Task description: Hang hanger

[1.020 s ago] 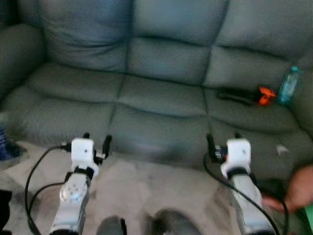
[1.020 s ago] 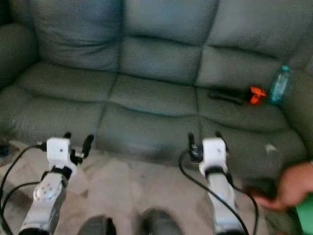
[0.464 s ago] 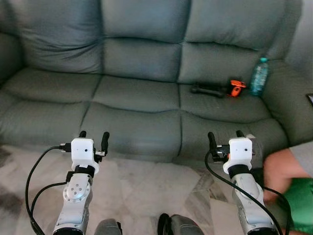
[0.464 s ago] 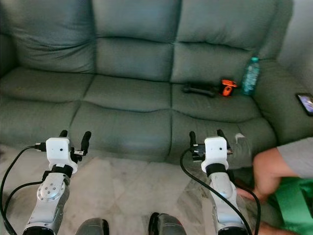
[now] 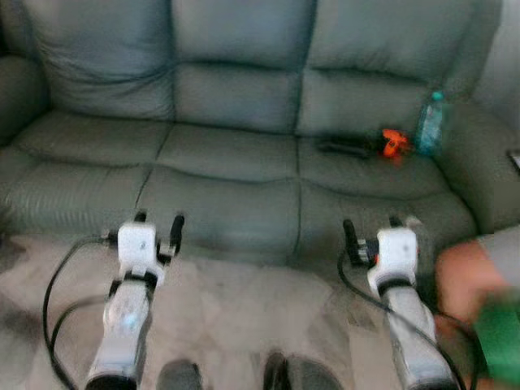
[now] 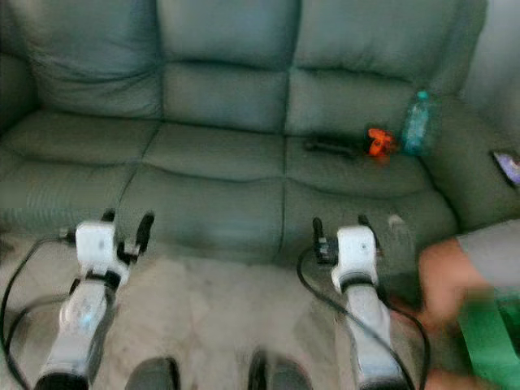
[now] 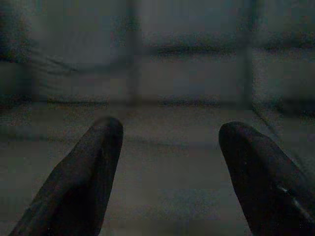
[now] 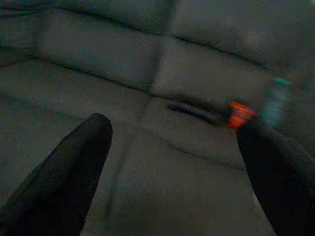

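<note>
Camera nudged, blurred now. Both grippers, left point(image 5: 156, 223) and right point(image 5: 370, 227), stay raised before sofa point(image 5: 227, 154), fingers spread, empty. Black-and-orange tool point(image 5: 349, 145) on right seat cushion, beside bottle point(image 5: 431, 122).

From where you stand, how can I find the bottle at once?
Look at the grey-green sofa ahead and go to its right seat cushion. The bottle stands upright at the back corner of it, against the armrest. It is the teal, see-through thing, next to a flat black tool with an orange end.
</note>
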Available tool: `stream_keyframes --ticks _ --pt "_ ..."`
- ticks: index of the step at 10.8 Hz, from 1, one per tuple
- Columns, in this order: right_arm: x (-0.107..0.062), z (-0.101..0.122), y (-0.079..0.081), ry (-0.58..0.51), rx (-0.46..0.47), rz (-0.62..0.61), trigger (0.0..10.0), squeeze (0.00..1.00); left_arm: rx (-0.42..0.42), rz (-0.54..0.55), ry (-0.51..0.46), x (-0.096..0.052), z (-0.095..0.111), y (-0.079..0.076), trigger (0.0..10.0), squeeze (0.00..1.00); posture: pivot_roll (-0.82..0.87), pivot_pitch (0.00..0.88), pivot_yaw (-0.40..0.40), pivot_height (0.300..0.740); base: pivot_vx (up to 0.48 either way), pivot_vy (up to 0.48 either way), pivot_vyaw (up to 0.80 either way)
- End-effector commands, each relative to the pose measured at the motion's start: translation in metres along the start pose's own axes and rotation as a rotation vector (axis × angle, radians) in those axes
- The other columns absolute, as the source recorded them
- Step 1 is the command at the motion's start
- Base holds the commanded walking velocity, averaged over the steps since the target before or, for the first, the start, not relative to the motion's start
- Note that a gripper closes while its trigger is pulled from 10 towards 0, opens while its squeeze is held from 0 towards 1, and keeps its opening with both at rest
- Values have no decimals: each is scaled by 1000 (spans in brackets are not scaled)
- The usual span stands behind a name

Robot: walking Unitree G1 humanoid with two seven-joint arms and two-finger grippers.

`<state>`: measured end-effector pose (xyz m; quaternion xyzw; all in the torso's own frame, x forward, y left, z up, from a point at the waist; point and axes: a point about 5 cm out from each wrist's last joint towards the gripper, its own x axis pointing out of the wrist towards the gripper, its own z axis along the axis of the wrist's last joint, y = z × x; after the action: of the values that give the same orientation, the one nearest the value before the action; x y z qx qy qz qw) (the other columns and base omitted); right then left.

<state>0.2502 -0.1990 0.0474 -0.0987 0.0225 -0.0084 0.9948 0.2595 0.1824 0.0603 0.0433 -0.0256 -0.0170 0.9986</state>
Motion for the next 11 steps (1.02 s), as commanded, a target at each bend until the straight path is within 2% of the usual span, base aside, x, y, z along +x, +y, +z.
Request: stream_keyframes --ticks 1,5,7,11 --pt "2 4 1 -22 5 0 10000 0 -8 -1 55 -8 -12 1 10000 0 31 107 -50 740 0 0 0" --pt "1 4 1 -21 3 2 10000 0 -15 -3 74 -9 -14 0 10000 0 30 111 -51 740 0 0 0" --pt "1 3 1 -14 4 1 10000 0 -28 -11 82 -10 -16 -2 10000 0 29 114 -53 740 0 446 -200" --pt "1 3 1 -13 4 4 10000 0 -33 -24 83 -10 -16 -5 10000 0 28 116 -55 740 0 445 -756"
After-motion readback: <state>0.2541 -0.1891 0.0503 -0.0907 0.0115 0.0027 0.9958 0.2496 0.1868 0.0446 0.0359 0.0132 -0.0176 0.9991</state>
